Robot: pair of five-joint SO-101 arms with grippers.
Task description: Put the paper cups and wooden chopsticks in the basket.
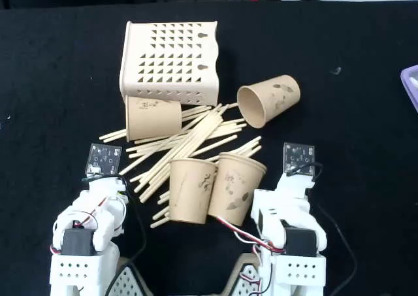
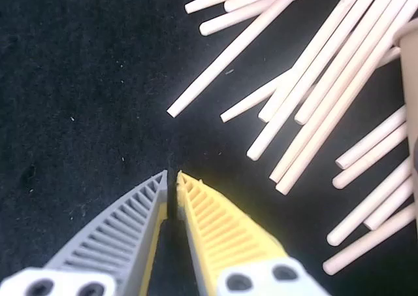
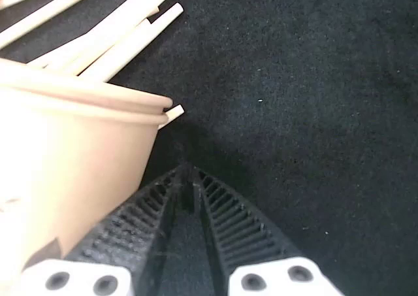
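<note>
- While neither arm has anything in hand, I judge the step to be a first pick. My left fingers (image 2: 172, 176) are closed to a thin slit over bare tabletop (image 2: 78, 113), near the scattered wooden chopsticks (image 2: 313, 80).
- My right fingers (image 3: 190, 173) are pressed together on nothing, just beside the rim of a paper cup (image 3: 72, 165).
- To do this well, I should spread the left fingers wide before coming down. I would take one chopstick near its middle, so it neither tips nor drags its neighbours.
- For the cup, I would open the right fingers across the rim and pinch the wall lightly, since thin paper will likely crush.
- The basket (image 1: 168, 62) lies on its side at the far part of the tabletop, perforated wall up. I cannot see inside it.
- One tipped cup (image 1: 153, 118) lies touching the basket's near edge. A far cup (image 1: 269, 100) lies on its side to the right, its mouth showing nothing within.
- Two more cups (image 1: 191, 190) lie side by side on the chopsticks between my arms.
</note>
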